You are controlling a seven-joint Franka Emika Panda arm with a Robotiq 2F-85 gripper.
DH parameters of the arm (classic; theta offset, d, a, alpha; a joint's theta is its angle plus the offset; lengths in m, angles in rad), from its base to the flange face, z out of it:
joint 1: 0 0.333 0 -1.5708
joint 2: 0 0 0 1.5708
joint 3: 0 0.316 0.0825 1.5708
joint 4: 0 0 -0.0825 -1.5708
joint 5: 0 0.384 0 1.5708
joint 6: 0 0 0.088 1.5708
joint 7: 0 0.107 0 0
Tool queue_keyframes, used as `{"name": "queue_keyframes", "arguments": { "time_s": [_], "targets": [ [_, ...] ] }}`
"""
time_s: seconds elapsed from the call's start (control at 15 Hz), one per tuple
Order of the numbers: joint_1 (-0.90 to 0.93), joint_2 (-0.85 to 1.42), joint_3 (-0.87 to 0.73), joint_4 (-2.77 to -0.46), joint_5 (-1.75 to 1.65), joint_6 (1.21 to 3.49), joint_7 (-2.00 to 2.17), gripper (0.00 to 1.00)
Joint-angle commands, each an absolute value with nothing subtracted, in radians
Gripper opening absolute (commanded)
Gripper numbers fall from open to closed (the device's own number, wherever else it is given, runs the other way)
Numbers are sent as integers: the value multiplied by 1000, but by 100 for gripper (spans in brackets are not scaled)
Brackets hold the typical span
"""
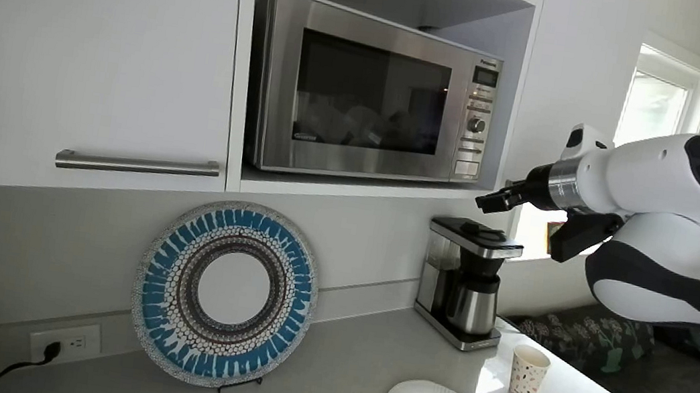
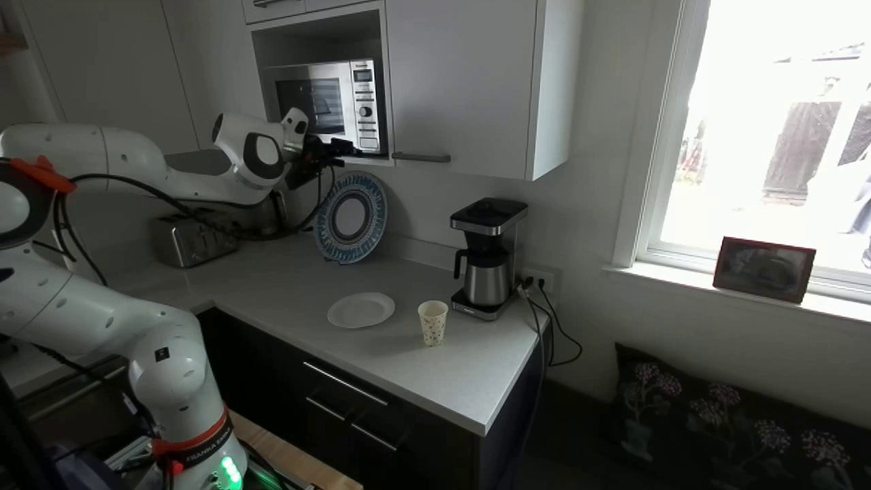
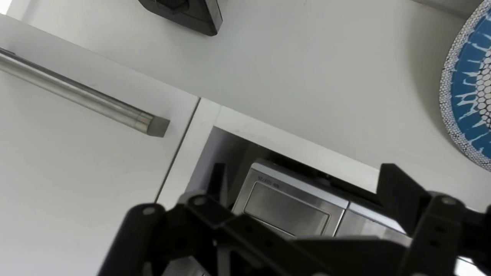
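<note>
Hovering near the microwave (image 1: pixel 373 95), my gripper (image 3: pixel 305 182) spread wide and empty, I'm likely positioning, with careful alignment needed next.

Daylight from window (image 2: pixel 748 82), burnt near-white in both exterior views. In exterior view, dark drawers (image 2: pixel 381 415) sunk in shade, detail weak; green lights (image 2: pixel 231 469) glowing low at left. In exterior view, glare patch on surface (image 1: pixel 355 359) beside paper cup (image 1: pixel 528 375); reflections in microwave door (image 1: pixel 370 94); lower left corner dim. Wrist view: soft, fairly even light, faint shadow alongside blue-patterned disc (image 3: pixel 466 88), bright patch at bottom right; tool (image 3: pixel 305 184) near-black, blurred, out of focus; cupboard handle (image 3: pixel 76 92) sharper, with metallic sheen.
</note>
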State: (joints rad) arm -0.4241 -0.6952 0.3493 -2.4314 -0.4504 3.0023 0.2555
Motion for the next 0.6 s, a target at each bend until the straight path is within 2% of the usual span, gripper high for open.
{"name": "queue_keyframes", "arguments": {
  "time_s": [0.0,0.2,0.27,0.4,0.53],
  "targets": [
    [-449,-660,360,-2423,-405,3080,240,100],
    [-447,-626,348,-2411,-408,3137,263,98],
    [-455,-618,352,-2406,-405,3155,266,74],
    [-459,-593,353,-2394,-399,3194,275,73],
    [-457,-565,352,-2377,-397,3218,281,57]
  ]
}}
